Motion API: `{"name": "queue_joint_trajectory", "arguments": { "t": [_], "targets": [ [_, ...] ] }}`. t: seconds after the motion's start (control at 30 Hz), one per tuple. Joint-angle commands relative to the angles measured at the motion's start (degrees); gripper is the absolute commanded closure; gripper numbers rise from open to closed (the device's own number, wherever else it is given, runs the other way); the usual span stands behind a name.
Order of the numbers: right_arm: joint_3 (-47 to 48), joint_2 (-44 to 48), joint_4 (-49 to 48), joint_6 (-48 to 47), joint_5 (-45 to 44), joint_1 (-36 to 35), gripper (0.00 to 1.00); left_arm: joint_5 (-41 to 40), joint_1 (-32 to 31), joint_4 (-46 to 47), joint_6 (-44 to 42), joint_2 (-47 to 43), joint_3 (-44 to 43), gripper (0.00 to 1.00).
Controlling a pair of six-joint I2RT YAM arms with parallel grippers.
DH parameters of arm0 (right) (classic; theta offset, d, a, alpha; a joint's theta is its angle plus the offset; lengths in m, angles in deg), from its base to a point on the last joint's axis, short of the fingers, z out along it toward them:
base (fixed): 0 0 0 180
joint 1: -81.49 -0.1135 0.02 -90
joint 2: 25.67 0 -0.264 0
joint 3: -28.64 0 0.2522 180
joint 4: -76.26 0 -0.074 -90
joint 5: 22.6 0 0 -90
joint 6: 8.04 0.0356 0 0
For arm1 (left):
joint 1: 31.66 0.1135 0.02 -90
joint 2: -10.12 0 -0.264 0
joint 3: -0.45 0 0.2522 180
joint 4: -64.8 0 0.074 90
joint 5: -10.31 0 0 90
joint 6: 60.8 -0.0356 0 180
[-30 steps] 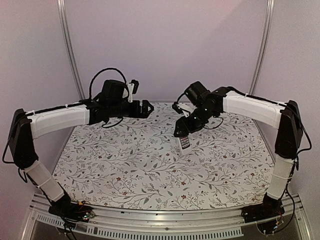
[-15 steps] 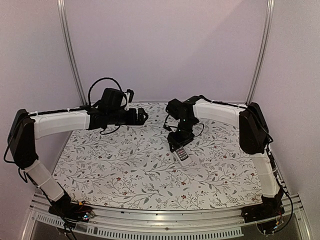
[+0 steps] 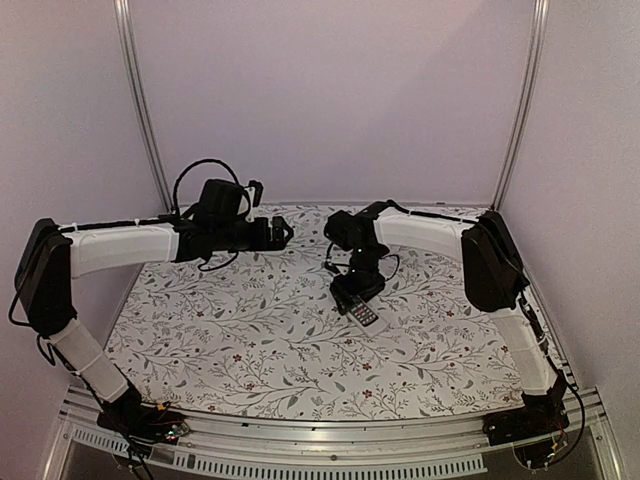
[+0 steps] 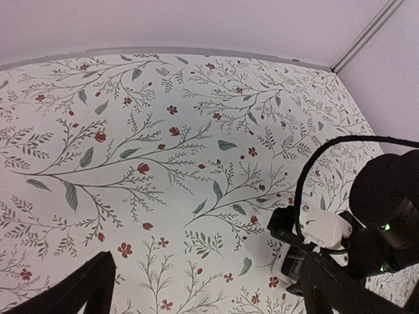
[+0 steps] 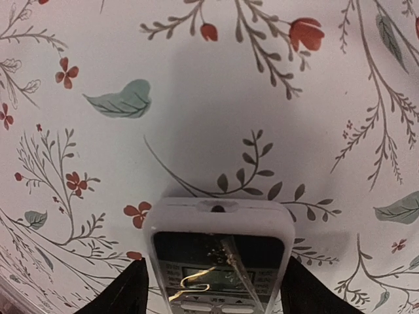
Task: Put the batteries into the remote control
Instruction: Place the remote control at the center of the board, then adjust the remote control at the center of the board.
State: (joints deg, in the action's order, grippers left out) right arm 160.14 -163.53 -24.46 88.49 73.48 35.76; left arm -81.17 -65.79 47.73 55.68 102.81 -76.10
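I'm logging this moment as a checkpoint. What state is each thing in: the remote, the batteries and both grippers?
remote control: button face up; back and battery hatch hidden.
right gripper: jaws partly open, one on each side of the remote control; unclear whether they grip it.
left gripper: jaws wide open, empty.
batteries: none in view.

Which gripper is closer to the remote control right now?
Right. The right gripper sits over the remote control, a finger on each side; the left gripper hovers apart, off to the left.
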Motion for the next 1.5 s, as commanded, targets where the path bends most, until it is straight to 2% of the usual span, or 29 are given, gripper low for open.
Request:
{"name": "queue_joint_trajectory", "arguments": {
  "t": [0.0,0.07,0.17,0.4,0.57,0.7,0.93,1.2,1.43,1.47],
  "targets": [
    [-0.6,-1.7,-1.6,0.8,2.2,-0.3,0.24,1.0,1.3,1.7,0.6,0.6,1.3,0.01],
    [-1.0,-0.9,-2.6,0.9,3.8,-0.1,0.14,1.0,1.3,1.8,0.7,0.7,1.5,0.00],
    [-1.7,1.1,-3.8,0.7,4.7,0.0,0.06,1.0,1.3,1.7,0.6,0.4,1.7,0.00],
    [-18.0,15.6,-15.5,-0.6,5.5,6.0,0.08,2.6,1.1,1.1,0.2,-0.8,2.6,0.01],
    [-27.7,23.1,-18.5,-2.3,-2.9,10.0,0.10,1.7,0.2,0.4,-0.2,-1.3,1.9,0.00],
    [-31.8,24.0,-19.8,-3.4,-10.1,10.1,0.11,-0.4,-0.8,-1.2,-1.0,-0.9,0.2,0.00],
    [-36.1,23.2,-22.1,-4.2,-13.4,9.1,0.12,-2.3,-2.4,-3.3,-2.2,-0.4,-2.1,0.00],
    [-38.7,22.2,-22.9,-5.4,-11.0,6.1,0.11,-4.5,-3.6,-4.6,-2.3,0.6,-3.6,0.00],
    [-39.5,21.5,-23.9,-4.4,-6.8,3.4,0.11,-4.9,-3.6,-5.1,-2.2,-0.2,-3.7,0.01],
    [-39.9,21.7,-24.3,-3.9,-4.2,3.2,0.11,-4.9,-3.6,-5.1,-2.2,-0.2,-3.8,0.01]
  ]
}}
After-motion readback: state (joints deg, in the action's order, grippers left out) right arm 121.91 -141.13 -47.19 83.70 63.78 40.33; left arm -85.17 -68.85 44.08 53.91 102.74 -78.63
